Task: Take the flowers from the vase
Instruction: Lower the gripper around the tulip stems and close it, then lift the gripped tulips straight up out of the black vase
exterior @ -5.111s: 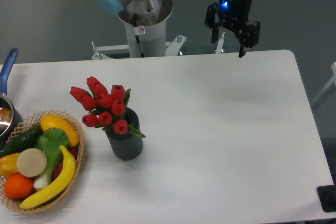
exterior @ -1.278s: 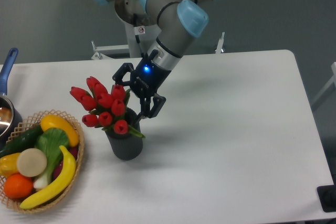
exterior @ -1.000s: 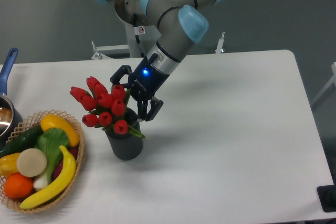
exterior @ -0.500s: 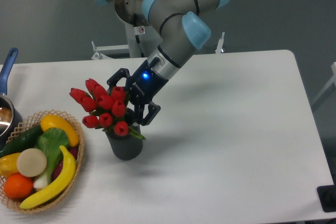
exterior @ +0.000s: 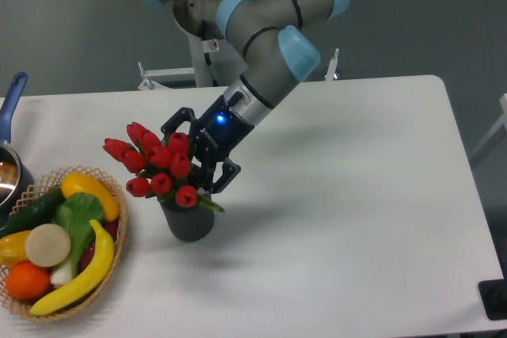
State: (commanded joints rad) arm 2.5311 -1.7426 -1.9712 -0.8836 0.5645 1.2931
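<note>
- Nearest the camera, a woven wicker basket of fruit (exterior: 119, 255) sits at the white desk's (exterior: 341, 211) left edge.
- Next to it, the short dark grey ribbed vase (exterior: 188, 222) holds the bunch of red tulips (exterior: 158, 165), now tipped slightly left compared to half a second ago.
- The black two-finger gripper (exterior: 198, 150) has pushed into the bunch's right side; can't tell if the fingers have closed on anything.
- No readable writing; grey wall behind.

Right of the vase (exterior: 188, 223) the table (exterior: 356, 219) lies bare; the fruit basket (exterior: 119, 252) crowds its left.
</note>
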